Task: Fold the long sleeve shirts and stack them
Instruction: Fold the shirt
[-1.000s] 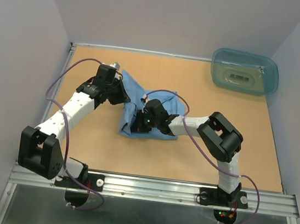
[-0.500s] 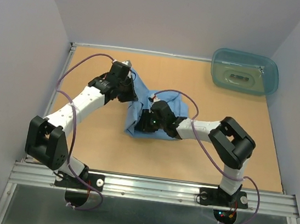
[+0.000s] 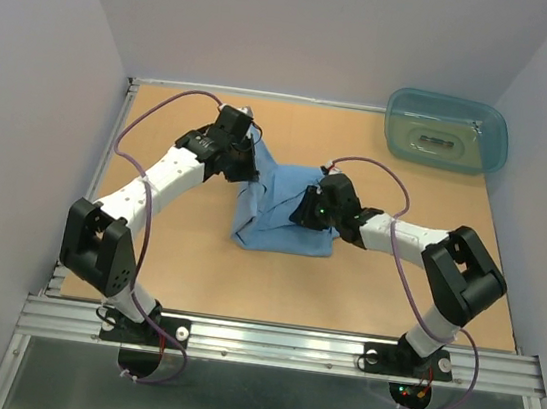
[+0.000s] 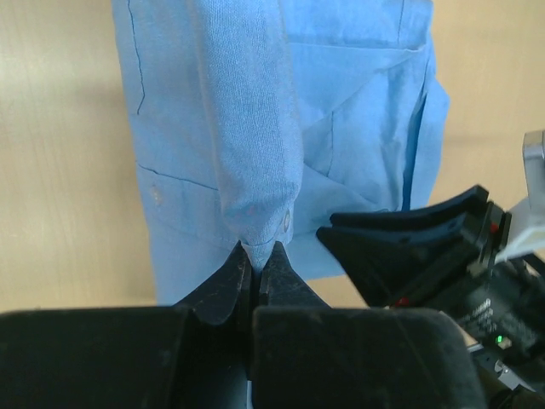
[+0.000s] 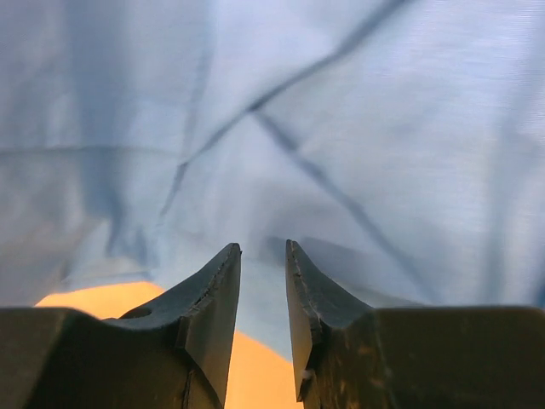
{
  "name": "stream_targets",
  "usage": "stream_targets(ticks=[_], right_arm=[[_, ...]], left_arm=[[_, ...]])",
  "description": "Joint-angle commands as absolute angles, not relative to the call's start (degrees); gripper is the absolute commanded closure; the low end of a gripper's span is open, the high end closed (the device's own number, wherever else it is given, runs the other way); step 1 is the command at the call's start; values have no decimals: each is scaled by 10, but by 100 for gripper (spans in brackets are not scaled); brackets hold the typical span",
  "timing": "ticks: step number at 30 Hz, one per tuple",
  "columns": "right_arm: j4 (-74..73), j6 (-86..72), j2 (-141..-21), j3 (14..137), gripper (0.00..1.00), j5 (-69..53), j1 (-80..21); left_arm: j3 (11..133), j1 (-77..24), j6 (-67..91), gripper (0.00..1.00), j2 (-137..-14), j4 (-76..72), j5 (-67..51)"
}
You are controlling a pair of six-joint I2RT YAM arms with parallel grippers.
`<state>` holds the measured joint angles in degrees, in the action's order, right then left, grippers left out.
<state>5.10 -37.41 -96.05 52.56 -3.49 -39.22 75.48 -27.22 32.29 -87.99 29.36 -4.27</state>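
A light blue long sleeve shirt (image 3: pixel 276 220) lies partly folded in the middle of the table. My left gripper (image 3: pixel 250 157) hovers over its far left corner, shut on the buttoned cuff of a sleeve (image 4: pixel 255 128) that hangs stretched from the jaws (image 4: pixel 257 256). My right gripper (image 3: pixel 305 209) sits over the shirt's middle with its fingers slightly parted and nothing between them. In the right wrist view the fingertips (image 5: pixel 262 251) point at creased blue cloth (image 5: pixel 341 128) just above the table.
A translucent teal tub (image 3: pixel 446 132) stands at the back right corner. Bare tan tabletop (image 3: pixel 168 241) surrounds the shirt. Grey walls close the left, back and right sides. The right arm's black wrist (image 4: pixel 426 256) shows close by in the left wrist view.
My left gripper has carried the sleeve cuff rightward and toward the back. My right gripper has opened and drawn back right, from over the shirt's left part to its middle.
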Motion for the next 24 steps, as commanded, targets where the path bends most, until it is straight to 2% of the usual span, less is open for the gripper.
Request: stream_targets(ticks=[1, 15, 24], right_arm=[[43, -404, -939, 502, 67, -40, -354], [75, -459, -1002, 485, 72, -100, -325], [77, -452, -990, 484, 72, -89, -325]], left_arm=[[796, -292, 314, 100, -893, 300, -34], [863, -373, 349, 100, -975, 303, -30], [910, -414, 360, 100, -1027, 291, -42]])
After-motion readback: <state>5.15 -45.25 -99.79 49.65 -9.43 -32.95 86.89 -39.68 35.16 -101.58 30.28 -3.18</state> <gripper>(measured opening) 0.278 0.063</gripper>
